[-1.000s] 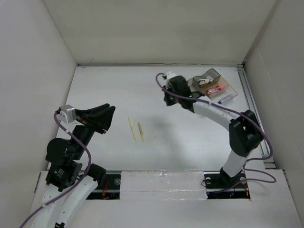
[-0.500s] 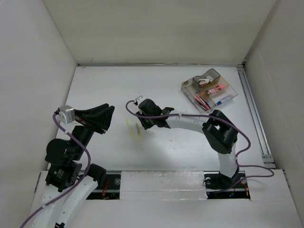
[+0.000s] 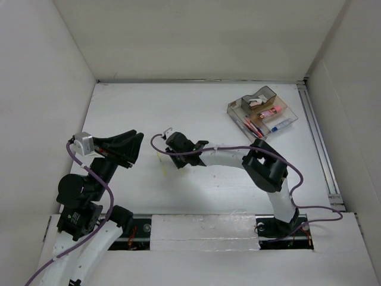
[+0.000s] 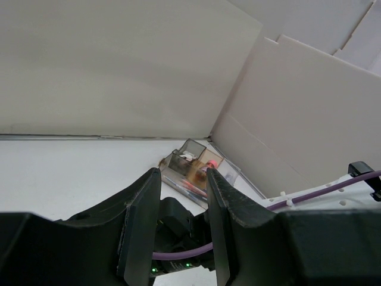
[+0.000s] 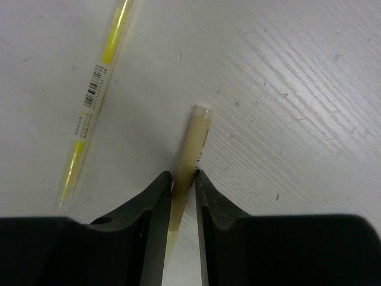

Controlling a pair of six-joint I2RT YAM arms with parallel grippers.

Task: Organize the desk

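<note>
The white desk (image 3: 149,113) holds two thin pens side by side left of centre. My right gripper (image 3: 176,156) is down on the desk, shut on the cream pen (image 5: 195,134), which lies between its fingertips (image 5: 183,179) and sticks out ahead of them. The yellow pen with a barcode label (image 5: 95,95) lies free to its left, partly visible in the top view (image 3: 162,158). My left gripper (image 3: 137,149) is open and empty, held above the desk's left side; its jaws (image 4: 183,179) frame the right arm.
A small clear compartmented tray (image 3: 233,107) with pens and small items stands at the back right, and shows in the left wrist view (image 4: 193,167). A metal rail (image 3: 318,137) runs along the right edge. White panels wall the desk.
My right arm swung from beside the tray leftward across the desk, came down over the two pens and closed on the cream one. The left arm has not moved.
</note>
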